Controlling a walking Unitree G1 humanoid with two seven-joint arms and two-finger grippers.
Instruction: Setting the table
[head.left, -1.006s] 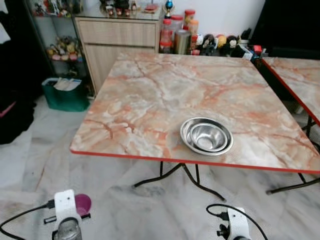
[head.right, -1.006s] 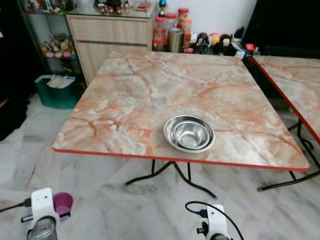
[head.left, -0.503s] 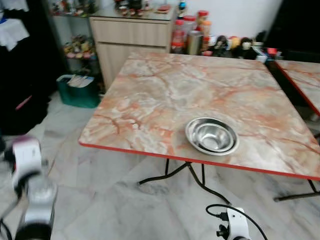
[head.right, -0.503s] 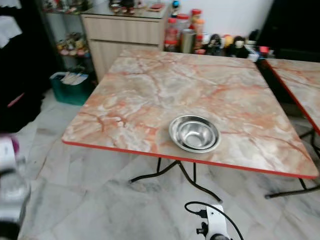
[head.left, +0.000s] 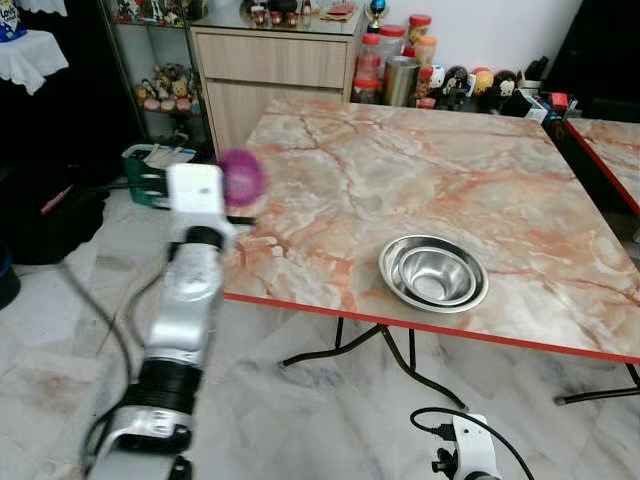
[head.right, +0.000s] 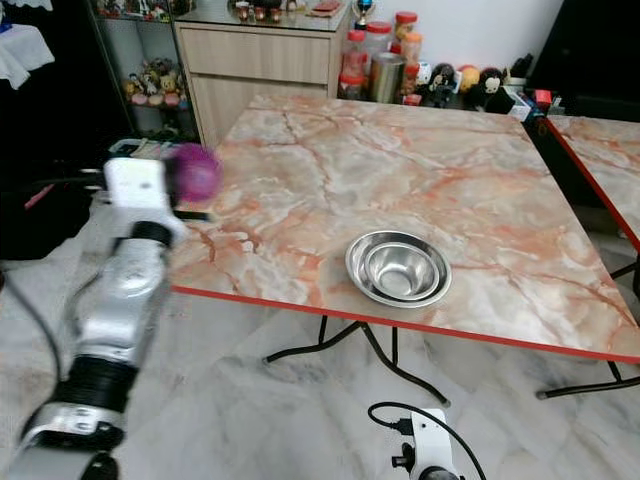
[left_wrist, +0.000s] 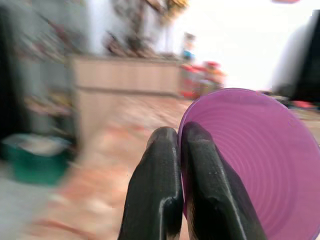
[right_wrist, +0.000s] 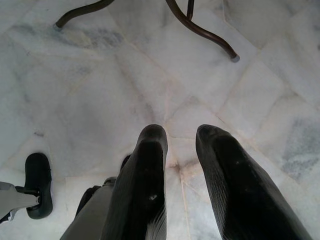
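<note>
The left gripper (left_wrist: 180, 190) is pinching the rim of a purple bowl (left_wrist: 250, 165) and holds it up over the left edge of the marble table (head.left: 420, 170) – well apart from the shiny metal bowls (head.left: 433, 272) near the front edge – while the right gripper (right_wrist: 182, 150) hangs low over the floor (right_wrist: 125, 75), fingers a little apart and holding nothing.

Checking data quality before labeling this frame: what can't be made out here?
- Left gripper: head views blur the raised left arm, so its fingers don't resolve there.
- Purple bowl: a smear in the head views; wrist view cuts it off at the edge, fingers cover part of the rim.
- Steel bowls: look nested, count unclear.
- Right gripper: points at floor; head views show just the wrist.
- Jars behind the table: too small.
</note>
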